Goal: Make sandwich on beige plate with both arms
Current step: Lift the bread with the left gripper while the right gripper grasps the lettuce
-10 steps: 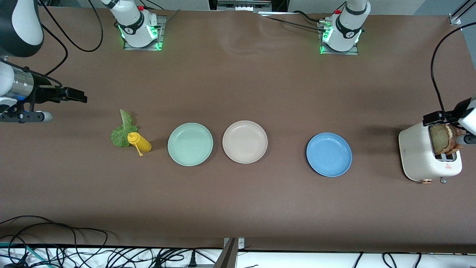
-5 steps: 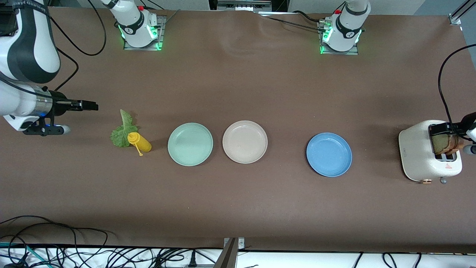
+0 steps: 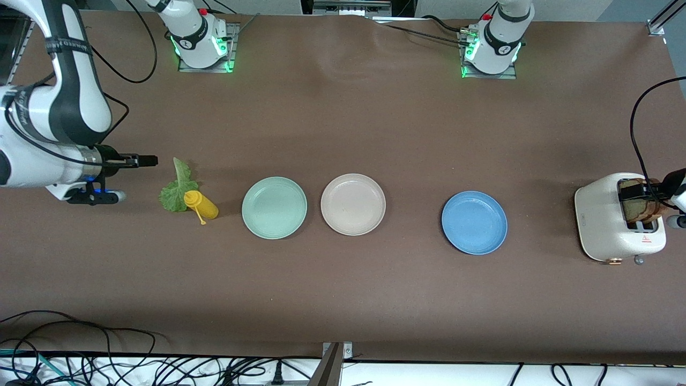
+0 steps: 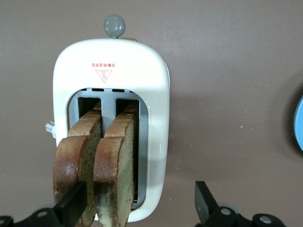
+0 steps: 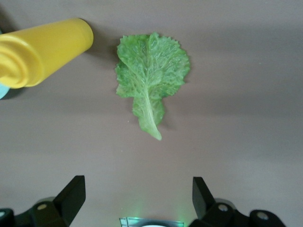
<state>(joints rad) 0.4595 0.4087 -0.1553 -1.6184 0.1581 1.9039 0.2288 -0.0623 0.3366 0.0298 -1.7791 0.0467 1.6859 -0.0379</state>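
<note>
Left gripper (image 4: 137, 208), fingers spread apart, poised over the white toaster (image 3: 605, 220) at the left arm's end of the desk; in the left wrist view one finger (image 4: 72, 206) lies against the outer bread slice (image 4: 75, 161) and the other (image 4: 204, 202) stands clear of the toaster's side. Two brown-crusted, speckled tan slices stand upright in the slots, the second slice (image 4: 116, 165) beside the first.

Right gripper (image 3: 140, 160), fingers also apart and holding nothing, well above the desk at the right arm's end, just beside the lettuce leaf (image 3: 177, 185). The leaf is ruffled, pale-ribbed and green, lying flat; a yellow squeeze bottle (image 3: 201, 205) stands upright a small gap away from the leaf.

The beige plate (image 3: 353, 204), round, shallow, pale pinkish-beige with a raised rim, sits bare near the middle of the desk, between the mint-green plate (image 3: 274, 207), just beside it, and the blue plate (image 3: 474, 222), set farther off toward the toaster. No sandwich is assembled.

Compared with a second ago: the right gripper has advanced from the desk's edge toward the leaf, and the left gripper has come lower over the toaster. Plates, bottle, leaf and toaster are unmoved.
</note>
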